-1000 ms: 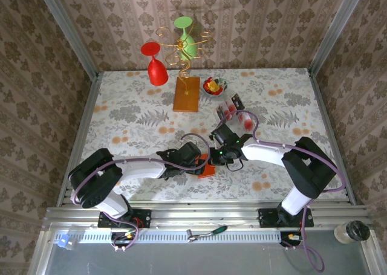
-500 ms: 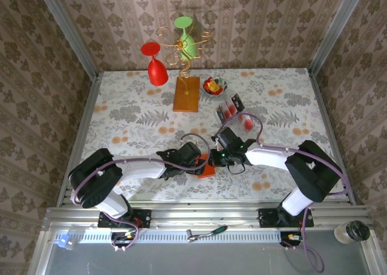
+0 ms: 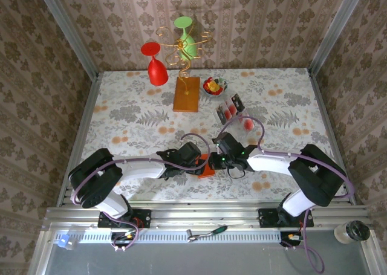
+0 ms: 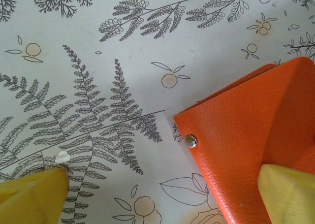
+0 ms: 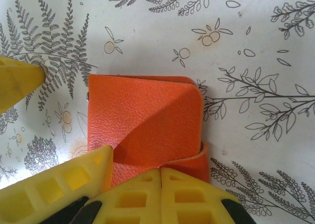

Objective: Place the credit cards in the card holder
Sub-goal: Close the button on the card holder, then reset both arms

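Observation:
The orange-red card holder [image 3: 206,168] lies folded on the flowered table between my two grippers. My left gripper [image 4: 162,189] is open and straddles the holder's left corner. One yellow fingertip [image 4: 288,192] rests on the leather [image 4: 246,130] and the other stands on bare cloth. My right gripper [image 5: 161,182] is shut, its fingers pressed together at the near edge of the card holder [image 5: 142,115], where a flap curls up. They seem to pinch the flap. The credit cards [image 3: 228,109] lie farther back, some pinkish-white with red spots, with one more card [image 3: 247,123] beside them.
An orange-brown block [image 3: 186,93] with a gold wire stand holds red and green glasses at the back. A small bowl [image 3: 214,85] of red and yellow pieces sits beside it. The left gripper's fingers [image 5: 74,177] crowd the holder in the right wrist view.
The right arm has shifted slightly toward the near edge, its shut gripper still at the holder. The left arm has stayed put.

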Controlling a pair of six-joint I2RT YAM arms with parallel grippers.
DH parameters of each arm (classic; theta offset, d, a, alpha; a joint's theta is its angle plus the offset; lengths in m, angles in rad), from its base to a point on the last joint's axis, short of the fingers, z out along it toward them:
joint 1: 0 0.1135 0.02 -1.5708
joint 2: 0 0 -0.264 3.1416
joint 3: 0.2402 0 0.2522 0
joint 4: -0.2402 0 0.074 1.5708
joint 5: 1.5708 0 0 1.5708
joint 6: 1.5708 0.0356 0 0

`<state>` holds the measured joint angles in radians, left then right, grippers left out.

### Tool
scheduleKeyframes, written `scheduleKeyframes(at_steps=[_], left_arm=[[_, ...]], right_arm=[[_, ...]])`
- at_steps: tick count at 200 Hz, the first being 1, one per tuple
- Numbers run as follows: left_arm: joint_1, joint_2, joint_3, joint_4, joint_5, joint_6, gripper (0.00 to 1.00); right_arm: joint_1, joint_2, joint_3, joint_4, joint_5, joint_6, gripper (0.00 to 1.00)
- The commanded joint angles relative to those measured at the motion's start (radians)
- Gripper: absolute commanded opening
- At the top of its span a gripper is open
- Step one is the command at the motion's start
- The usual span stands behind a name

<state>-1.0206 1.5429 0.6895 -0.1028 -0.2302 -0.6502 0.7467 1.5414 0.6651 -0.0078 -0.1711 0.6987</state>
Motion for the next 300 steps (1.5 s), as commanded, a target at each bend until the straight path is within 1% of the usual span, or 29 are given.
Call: scheduleKeyframes(at_steps=[1,16,44,75,94,113,125,162,178,185,199,211,213,216,223,226,231,234,238,245,267,289,300], left_arm=[[-0.009,0.026,-0.021,-0.036,0.014,0.003,1.0],[-0.006,0.032,-0.021,-0.035,0.012,0.004,1.0],[0.003,0.039,-0.024,-0.025,0.012,0.006,1.0],[0.016,0.03,-0.023,-0.012,0.017,0.014,1.0],[0.026,0.021,-0.015,-0.014,0.022,0.026,1.0],[0.044,0.001,-0.01,-0.015,0.02,0.044,1.0],[0.063,-0.021,-0.007,-0.012,0.019,0.061,1.0],[0.14,-0.108,0.015,-0.014,0.017,0.125,1.0],[0.165,-0.155,0.036,-0.031,0.015,0.148,1.0],[0.172,-0.181,0.041,-0.039,0.004,0.158,1.0],[0.188,-0.242,0.034,-0.039,-0.009,0.167,1.0],[0.202,-0.302,0.015,-0.036,-0.032,0.166,1.0],[0.204,-0.314,0.01,-0.035,-0.035,0.164,1.0],[0.208,-0.33,0.004,-0.036,-0.044,0.162,1.0],[0.218,-0.373,-0.012,-0.036,-0.058,0.158,1.0],[0.224,-0.391,-0.02,-0.036,-0.063,0.156,1.0],[0.231,-0.422,-0.034,-0.038,-0.076,0.154,1.0],[0.236,-0.441,-0.043,-0.04,-0.088,0.152,1.0],[0.239,-0.463,-0.054,-0.041,-0.109,0.15,1.0],[0.247,-0.508,-0.076,-0.037,-0.148,0.158,1.0],[0.287,-0.644,-0.139,-0.01,-0.296,0.211,1.0],[0.354,-0.758,-0.187,0.066,-0.395,0.361,1.0],[0.405,-0.787,-0.2,0.11,-0.425,0.435,1.0]], right_arm=[[0.018,0.049,-0.079,-0.154,0.021,0.041,0.0],[0.02,0.055,-0.075,-0.131,0.002,0.045,0.0],[0.022,0.055,-0.046,-0.108,-0.03,0.057,0.09],[0.022,0.044,0.005,-0.122,-0.051,0.058,0.14],[0.021,0.039,0.061,-0.159,-0.056,0.05,0.19],[0.006,0.027,0.12,-0.194,-0.058,0.047,0.3],[-0.01,0.012,0.15,-0.211,-0.059,0.048,0.39],[-0.078,-0.081,0.221,-0.294,-0.052,0.03,0.59],[-0.113,-0.142,0.231,-0.341,-0.039,0.011,0.65],[-0.129,-0.197,0.224,-0.354,-0.034,0.002,0.68],[-0.168,-0.276,0.189,-0.375,-0.021,-0.013,0.76],[-0.205,-0.346,0.151,-0.392,-0.006,-0.034,0.79],[-0.211,-0.364,0.145,-0.396,-0.002,-0.037,0.81],[-0.216,-0.386,0.135,-0.402,0.006,-0.043,0.83],[-0.238,-0.436,0.113,-0.421,0.033,-0.057,0.85],[-0.245,-0.458,0.104,-0.432,0.049,-0.063,0.89],[-0.256,-0.49,0.092,-0.451,0.077,-0.072,0.91],[-0.263,-0.511,0.087,-0.468,0.101,-0.078,0.96],[-0.271,-0.542,0.078,-0.485,0.129,-0.085,1.0],[-0.282,-0.584,0.066,-0.507,0.167,-0.096,1.0],[-0.322,-0.726,0.024,-0.572,0.393,-0.118,1.0],[-0.367,-0.838,-0.028,-0.535,0.603,-0.146,1.0],[-0.401,-0.859,-0.048,-0.465,0.649,-0.163,1.0]])
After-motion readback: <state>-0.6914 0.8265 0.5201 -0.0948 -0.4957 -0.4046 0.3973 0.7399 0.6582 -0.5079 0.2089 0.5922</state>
